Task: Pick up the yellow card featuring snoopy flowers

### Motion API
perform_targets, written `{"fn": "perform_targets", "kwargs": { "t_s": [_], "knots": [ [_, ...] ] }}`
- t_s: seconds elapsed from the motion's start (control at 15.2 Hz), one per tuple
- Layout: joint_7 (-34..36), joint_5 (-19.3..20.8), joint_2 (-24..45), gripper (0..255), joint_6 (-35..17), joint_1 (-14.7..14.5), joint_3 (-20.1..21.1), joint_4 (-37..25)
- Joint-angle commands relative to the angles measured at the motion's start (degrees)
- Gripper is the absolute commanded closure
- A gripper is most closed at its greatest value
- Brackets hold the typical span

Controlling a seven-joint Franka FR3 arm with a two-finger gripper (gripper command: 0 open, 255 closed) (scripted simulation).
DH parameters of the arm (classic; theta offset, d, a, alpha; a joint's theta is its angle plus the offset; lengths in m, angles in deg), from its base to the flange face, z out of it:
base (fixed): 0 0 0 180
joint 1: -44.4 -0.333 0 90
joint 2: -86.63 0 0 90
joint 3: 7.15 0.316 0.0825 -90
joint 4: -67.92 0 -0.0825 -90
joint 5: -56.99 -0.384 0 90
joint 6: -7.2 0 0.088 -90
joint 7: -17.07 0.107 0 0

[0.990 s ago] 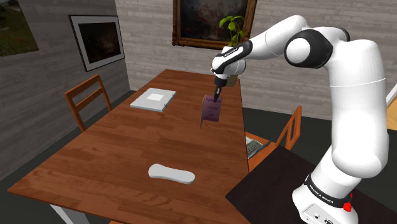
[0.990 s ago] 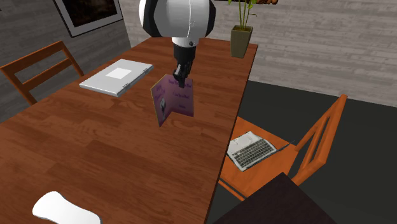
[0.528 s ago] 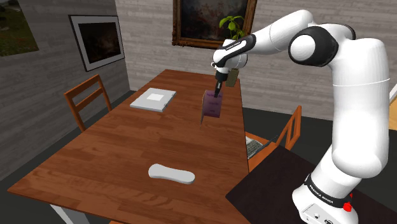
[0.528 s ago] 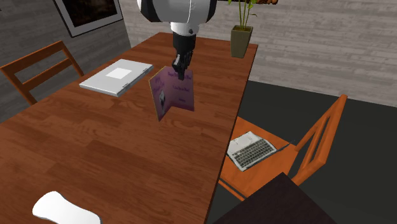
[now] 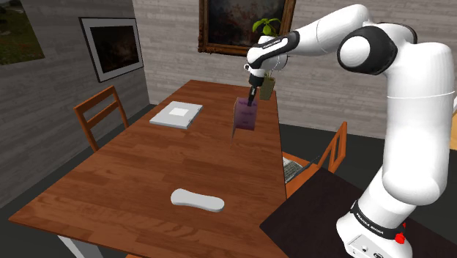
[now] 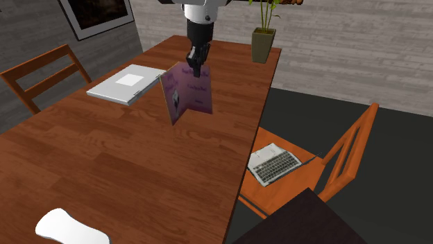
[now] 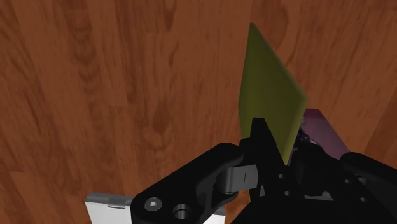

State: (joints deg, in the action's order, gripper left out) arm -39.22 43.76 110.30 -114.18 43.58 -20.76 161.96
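Observation:
A folded card point(image 5: 244, 117) hangs above the brown wooden table point(image 5: 146, 176), near its far right part in the shoulder view. Its inner faces look purple with writing and a small picture point(image 6: 187, 93); the wrist view shows an olive-yellow face point(image 7: 270, 105) and a strip of purple beside it. My black gripper point(image 5: 252, 95) is shut on the card's top edge, fingers pointing down point(image 6: 194, 69). In the wrist view the gripper point(image 7: 280, 156) clasps the card, with the table's wood point(image 7: 127, 76) below.
A closed white laptop point(image 5: 176, 113) lies left of the card. A flat white object point(image 5: 196, 199) rests near the front edge. A potted plant point(image 6: 264, 38) stands at the far end. An orange chair holding an open laptop point(image 6: 274, 164) is beside the table; another chair point(image 5: 102, 113) is opposite.
The gripper has risen with the card shut in it, and the card now hangs higher over the table and slightly nearer the far end.

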Motion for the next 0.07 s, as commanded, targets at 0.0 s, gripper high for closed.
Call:
{"fn": "perform_targets", "kwargs": {
  "t_s": [0.0],
  "knots": [
    [0.15, 0.1, -0.16, 255, 0.44, -0.05, -0.03, -0.29]
  ]
}}
